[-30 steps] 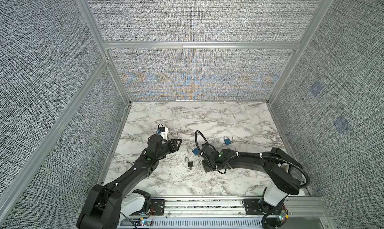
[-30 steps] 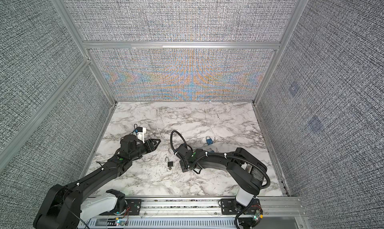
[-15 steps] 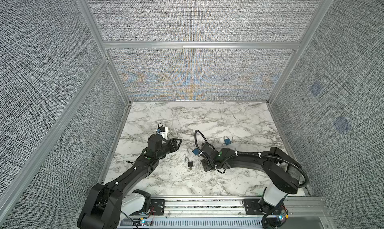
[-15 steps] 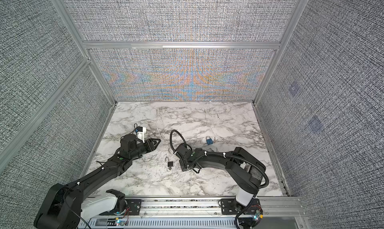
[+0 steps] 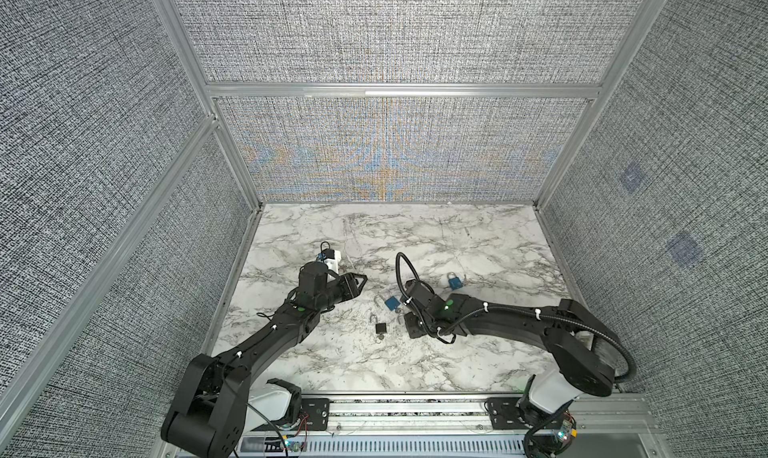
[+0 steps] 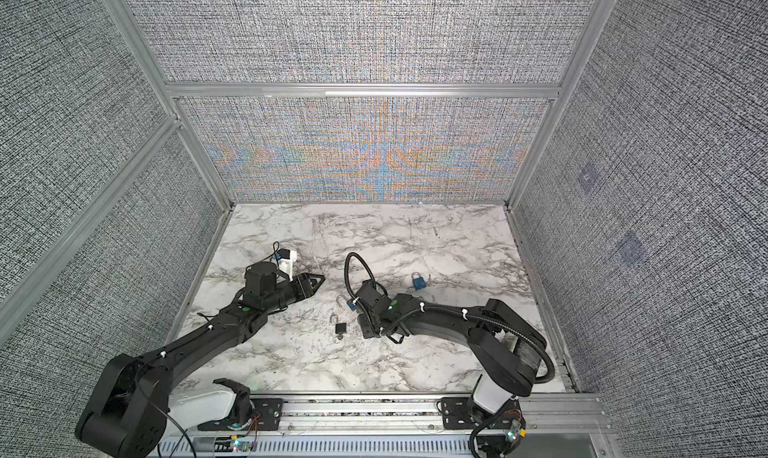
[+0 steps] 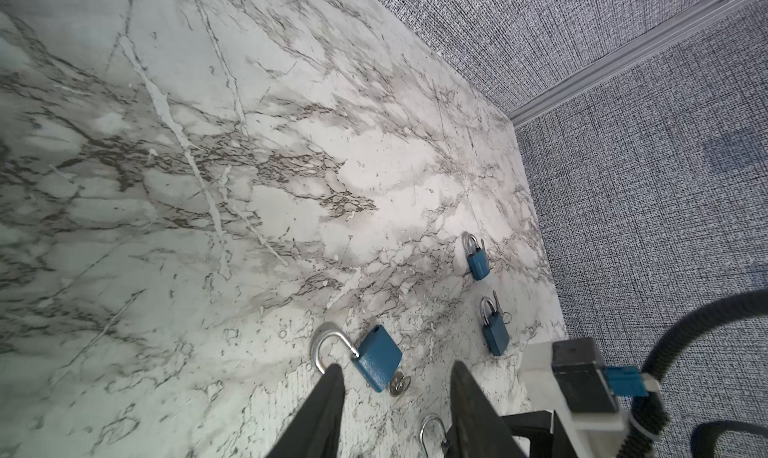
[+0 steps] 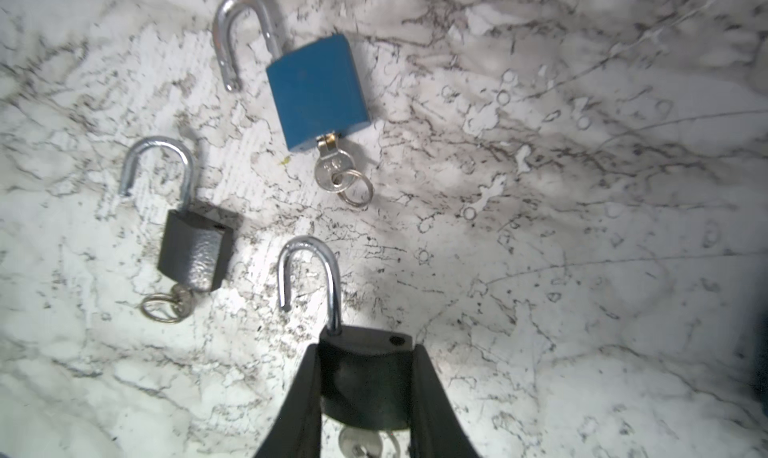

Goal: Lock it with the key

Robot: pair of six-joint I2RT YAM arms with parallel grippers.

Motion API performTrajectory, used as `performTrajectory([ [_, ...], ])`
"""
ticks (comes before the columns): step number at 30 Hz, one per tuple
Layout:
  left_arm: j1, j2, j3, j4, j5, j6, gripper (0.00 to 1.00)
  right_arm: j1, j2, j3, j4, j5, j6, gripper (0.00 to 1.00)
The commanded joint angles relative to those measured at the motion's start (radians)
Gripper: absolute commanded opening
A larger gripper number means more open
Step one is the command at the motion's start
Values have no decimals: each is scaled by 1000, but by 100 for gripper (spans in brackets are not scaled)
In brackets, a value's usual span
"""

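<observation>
right jaws: clenched on dark padlock (image 8: 365,368) body, shackle open, key (image 8: 359,441) at its base | held just beside open blue padlock (image 8: 318,92) | grey padlock (image 8: 193,248) near blue padlock, lying on tabletop (image 8: 582,269) | left jaws: released, empty, near blue padlock

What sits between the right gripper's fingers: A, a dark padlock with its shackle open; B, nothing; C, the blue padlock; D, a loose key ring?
A: in the right wrist view the fingers of the right gripper flank the body of the dark padlock, its shackle open, while the blue padlock lies apart from them.
</observation>
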Motion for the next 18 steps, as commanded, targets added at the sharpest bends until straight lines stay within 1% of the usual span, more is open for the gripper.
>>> performTrajectory([
  [1,1,59,41,-24,141,74,45,-14,-41,-13,18,-18,19,18],
  [4,0,126,41,35,227,58,44,-33,-82,-14,32,-30,28,18],
  [6,-8,156,32,89,271,41,44,-43,-111,-49,33,-31,29,18],
  [10,-42,186,45,115,313,49,45,-51,-149,-49,28,-36,28,18],
  [14,-102,223,73,147,362,56,46,-52,-170,-43,25,-46,31,18],
  [18,-147,256,87,174,377,57,46,-55,-188,-43,28,-49,35,18],
])
